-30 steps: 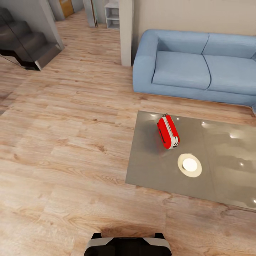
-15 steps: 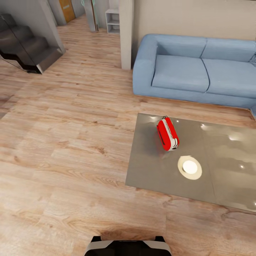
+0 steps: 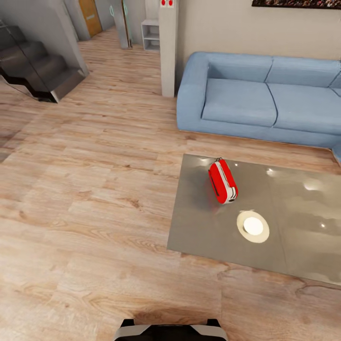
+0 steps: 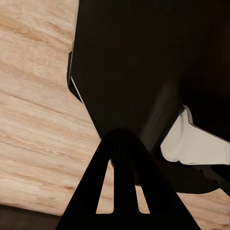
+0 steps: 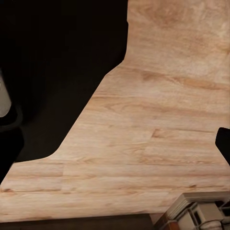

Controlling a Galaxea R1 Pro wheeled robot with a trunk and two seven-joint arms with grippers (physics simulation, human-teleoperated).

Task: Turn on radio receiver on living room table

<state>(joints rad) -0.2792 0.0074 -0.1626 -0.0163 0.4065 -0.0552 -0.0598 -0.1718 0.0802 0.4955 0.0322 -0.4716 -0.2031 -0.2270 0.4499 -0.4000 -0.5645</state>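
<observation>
Approach is the step in hand; the radio receiver (image 3: 223,181) lies on the table (image 3: 293,237) near its left end, well apart from the robot. Closing squarely on that end would put it within reach; whether either gripper is open or closed, I cannot tell.

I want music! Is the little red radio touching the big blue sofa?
Apart. In the head view, the small red radio sits on the glossy grey table, with bare wooden floor between that and the blue sofa.

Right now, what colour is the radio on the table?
Red with white side trim, clearest in the head view: the radio receiver on the grey table.
</observation>
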